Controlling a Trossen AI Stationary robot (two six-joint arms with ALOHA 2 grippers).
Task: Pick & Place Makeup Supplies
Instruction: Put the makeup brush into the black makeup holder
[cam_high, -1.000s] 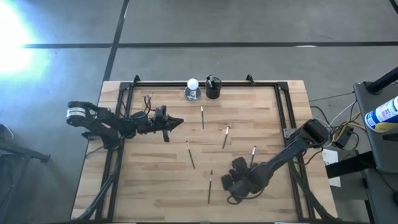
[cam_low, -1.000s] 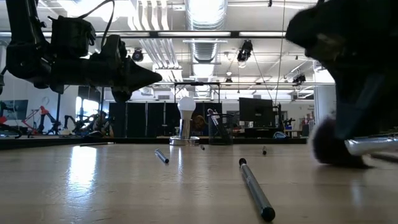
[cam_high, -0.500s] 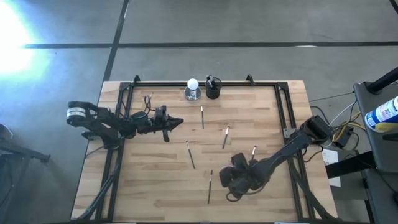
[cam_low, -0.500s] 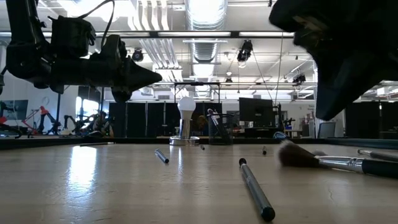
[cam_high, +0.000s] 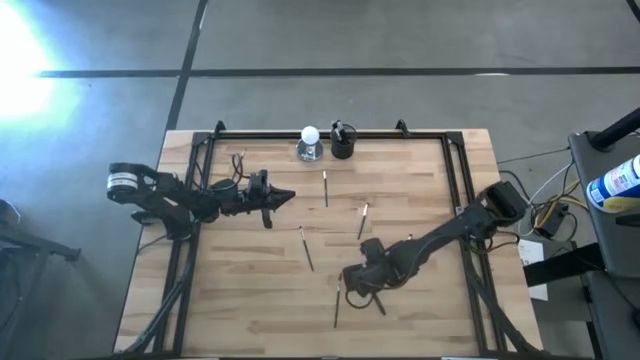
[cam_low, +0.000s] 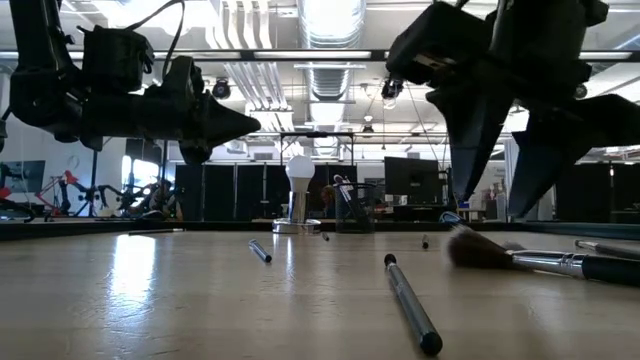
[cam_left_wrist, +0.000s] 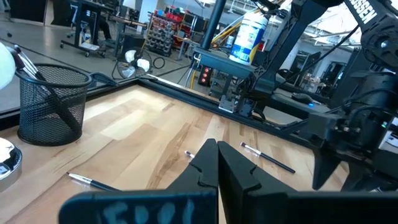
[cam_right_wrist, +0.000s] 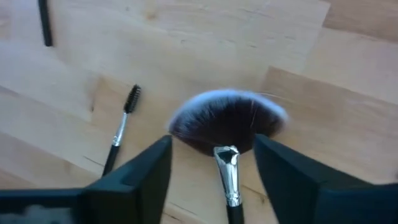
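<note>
Right gripper lifted, jaws spread | fan brush on wooden table

The table is of pale wooden planks, edged by a black metal frame, and stands on a smooth grey concrete floor crossed by dark seams. A strong glare of light whitens the floor's far left corner. Across the table, the room is an open workshop: a ceiling with long light strips, silvery round ducts and hanging cables. Dark panels stand along the back. To one side are workbenches and shelves of stored gear, and a white bottle with a blue label stands on a stand.
</note>
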